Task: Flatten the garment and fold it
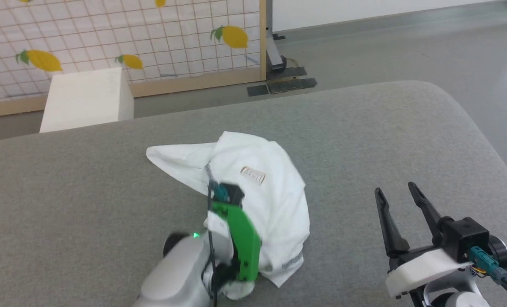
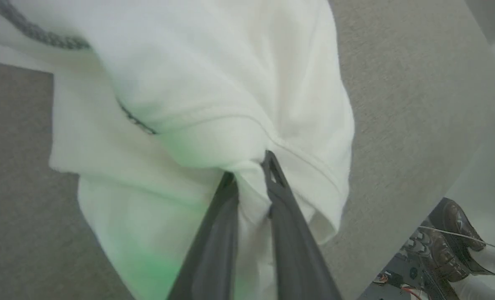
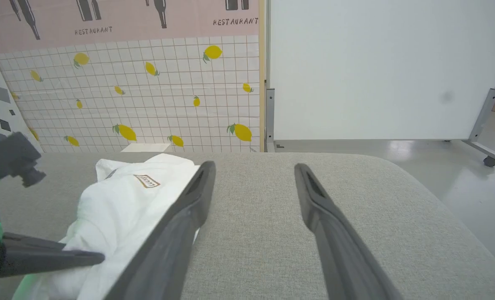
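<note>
White and crumpled, the shirt sits in a heap on the grey fabric worktop in your head view, well to the left of your right hand. That hand is released, its two dark fingers spread with nothing between them over bare worktop. Your left arm's green bracket lies across the near side of the heap and hides the fingers beneath it. Just beyond the bracket a small brown-outlined chest patch faces up, with a grey stitched seam beside it.

In your left wrist view, your left hand is clenched on the shirt. Its fingers stand nearly together with a fold of white cloth pinched between them, right by a stitched hem. More cloth spreads beyond the fingertips and to both sides. Past the worktop's edge, at the lower right, you can see a person's brown shoes.

In your right wrist view the shirt lies left of the open fingers, patch upward, and bare worktop lies between and ahead of them. One dark finger of the left hand reaches in from the lower left onto the cloth. Beyond the worktop stand a lemon-printed panel and a plain white board.
</note>
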{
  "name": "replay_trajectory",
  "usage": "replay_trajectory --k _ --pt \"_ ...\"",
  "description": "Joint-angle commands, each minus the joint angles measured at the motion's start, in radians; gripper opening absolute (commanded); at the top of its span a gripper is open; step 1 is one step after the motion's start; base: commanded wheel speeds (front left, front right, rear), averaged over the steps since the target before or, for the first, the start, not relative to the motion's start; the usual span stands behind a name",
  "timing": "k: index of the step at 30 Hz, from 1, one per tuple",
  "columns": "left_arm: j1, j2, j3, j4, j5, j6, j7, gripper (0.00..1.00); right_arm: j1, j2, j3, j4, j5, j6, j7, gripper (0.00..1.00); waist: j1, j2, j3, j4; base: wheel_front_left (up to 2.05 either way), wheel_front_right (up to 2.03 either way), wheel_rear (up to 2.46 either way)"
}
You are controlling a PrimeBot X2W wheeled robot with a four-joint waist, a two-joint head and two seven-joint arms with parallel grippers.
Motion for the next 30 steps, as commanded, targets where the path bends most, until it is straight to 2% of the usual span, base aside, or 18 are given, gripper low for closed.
replay_trajectory --k 1,2,3,6,10,14,15,21,26,30 --pt "0.023 0.004 -0.009 0.017 0.005 0.014 0.025 0.03 0.012 0.000 0.001 -0.003 0.007 -0.002 0.003 1.00 0.0001 0.0000 -0.001 -0.006 0.00 0.00 0.00" --pt "0.034 0.005 -0.020 0.027 0.009 0.024 0.044 0.87 0.014 0.000 -0.001 -0.003 0.008 -0.002 0.004 1.00 0.0001 0.0000 0.001 -0.002 0.00 0.00 0.00" --pt "0.043 0.007 -0.028 0.030 0.013 0.031 0.053 1.00 0.015 0.000 -0.003 -0.002 0.009 -0.002 0.006 1.00 0.0001 0.0000 0.003 0.002 0.00 0.00 0.00" --pt "0.062 0.007 -0.020 0.012 0.009 0.046 0.032 1.00 0.017 0.000 -0.003 0.002 0.012 -0.002 0.010 1.00 0.0001 0.0000 0.005 0.015 0.00 0.00 0.00" --pt "0.088 0.025 0.029 -0.068 0.013 0.084 -0.101 1.00 0.017 0.000 -0.003 0.005 0.017 -0.002 0.010 1.00 0.0001 0.0000 0.005 0.041 0.00 0.00 0.00" --pt "0.113 0.063 0.083 -0.174 0.054 0.122 -0.303 1.00 0.014 0.000 -0.009 0.003 0.016 -0.002 0.009 1.00 0.0001 0.0000 0.005 0.070 0.00 0.00 0.00" --pt "0.126 0.074 0.110 -0.212 0.063 0.134 -0.386 1.00 0.013 0.000 -0.010 0.002 0.016 -0.002 0.009 1.00 0.0001 0.0000 0.005 0.081 0.00 0.00 0.00" --pt "0.205 0.130 0.211 -0.319 0.108 0.171 -0.705 1.00 0.003 0.000 -0.017 0.010 0.013 -0.002 0.007 1.00 0.0001 0.0000 0.008 0.125 0.00 0.00 0.00" --pt "0.262 0.148 0.283 -0.380 0.143 0.172 -0.773 1.00 -0.026 0.000 -0.036 0.061 0.031 -0.002 0.050 1.00 0.0001 0.0000 0.033 0.165 0.00 0.00 0.00" --pt "0.301 0.124 0.355 -0.465 0.210 0.165 -0.775 1.00 -0.082 0.000 -0.021 0.159 0.059 -0.002 0.173 1.00 0.0001 0.0000 0.061 0.205 0.00 0.00 0.00"
